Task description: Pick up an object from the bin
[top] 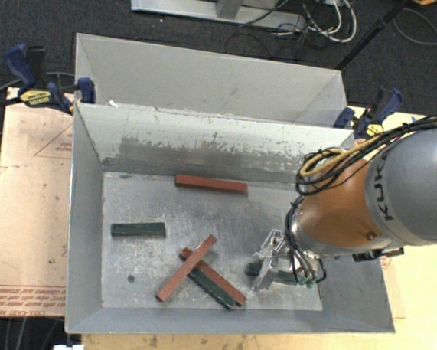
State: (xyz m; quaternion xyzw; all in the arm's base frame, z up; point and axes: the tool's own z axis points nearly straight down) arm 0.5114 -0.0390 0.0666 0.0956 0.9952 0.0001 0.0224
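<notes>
Camera view, jaws beside red-green bar (220, 288), pointing lower-left

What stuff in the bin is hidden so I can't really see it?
1. Camera view: at the right, part of the bin floor is hidden under the arm's orange cover.
2. The small dark thing beside the end effector is too small to name.
3. The dark green bar in the crossed heap is partly covered by a red-brown bar.

The arm (357, 211) hides the right of the bin (211, 93).
</notes>
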